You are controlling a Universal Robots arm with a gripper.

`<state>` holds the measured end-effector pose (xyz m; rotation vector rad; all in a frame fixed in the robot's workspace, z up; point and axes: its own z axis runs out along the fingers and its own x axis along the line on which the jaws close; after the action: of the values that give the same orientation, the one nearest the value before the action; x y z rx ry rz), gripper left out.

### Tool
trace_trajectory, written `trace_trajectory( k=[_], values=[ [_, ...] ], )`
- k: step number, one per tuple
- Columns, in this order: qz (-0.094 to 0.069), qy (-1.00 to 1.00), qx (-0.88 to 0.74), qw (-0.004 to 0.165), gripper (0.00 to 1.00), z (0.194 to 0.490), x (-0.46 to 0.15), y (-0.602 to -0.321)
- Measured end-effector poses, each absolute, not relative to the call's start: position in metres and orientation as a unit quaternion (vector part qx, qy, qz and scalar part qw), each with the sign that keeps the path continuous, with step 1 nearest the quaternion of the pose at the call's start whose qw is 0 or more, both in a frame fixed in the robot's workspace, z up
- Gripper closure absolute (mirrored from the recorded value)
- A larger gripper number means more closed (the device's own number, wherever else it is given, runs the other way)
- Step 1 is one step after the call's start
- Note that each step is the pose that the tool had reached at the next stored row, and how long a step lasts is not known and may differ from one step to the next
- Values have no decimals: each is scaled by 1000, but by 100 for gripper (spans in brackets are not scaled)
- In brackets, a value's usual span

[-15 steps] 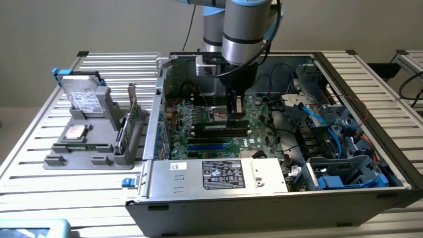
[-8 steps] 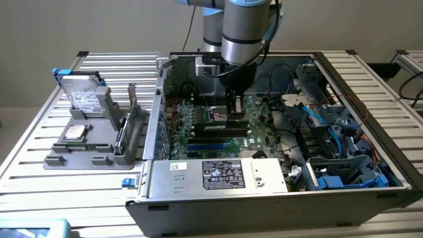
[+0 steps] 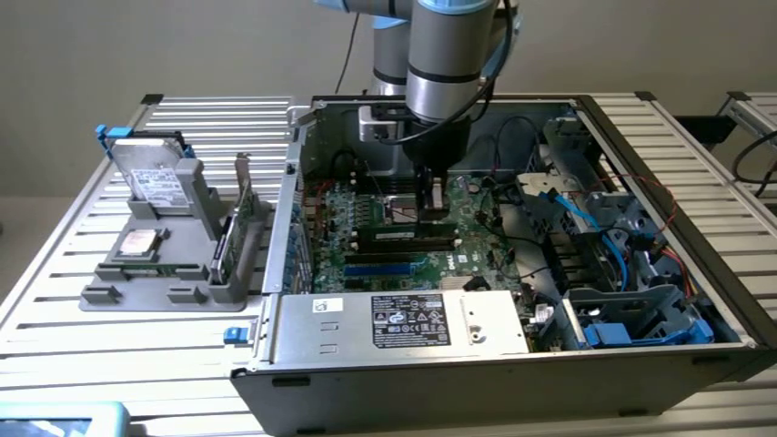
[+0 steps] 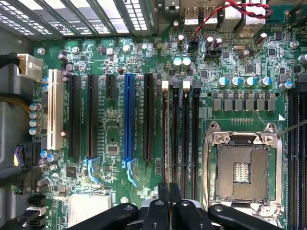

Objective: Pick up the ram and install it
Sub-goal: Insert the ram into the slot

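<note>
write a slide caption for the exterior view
Robot arm in the open computer case, shut fingers over the ram on the motherboard

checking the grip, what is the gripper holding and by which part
The gripper looks shut on the long thin green circuit-board ram stick, by its top edge near one end.

A: Where is there room to get into the case (image 3: 486, 378)?
B: From above, over the motherboard (image 3: 352, 259). The arm (image 3: 449, 73) takes the middle, its claw (image 3: 431, 209) closed over the memory slots (image 4: 184, 134).
A: The edges?
B: The power supply (image 3: 407, 320) blocks the near side; the drive cage (image 3: 631, 305) and blue cables (image 3: 578, 223) crowd the exterior view's right.
A: Outside?
B: Bare tabletop (image 3: 122, 346) slats lie around the grey holder (image 3: 146, 296) at the exterior view's left.
</note>
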<state>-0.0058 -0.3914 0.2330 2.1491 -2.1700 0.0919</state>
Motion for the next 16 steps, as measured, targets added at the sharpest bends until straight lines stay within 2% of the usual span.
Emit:
trace_trajectory(
  k=[16],
  values=[
    [33,-710,702,43,88,229,-6,-391]
  ],
)
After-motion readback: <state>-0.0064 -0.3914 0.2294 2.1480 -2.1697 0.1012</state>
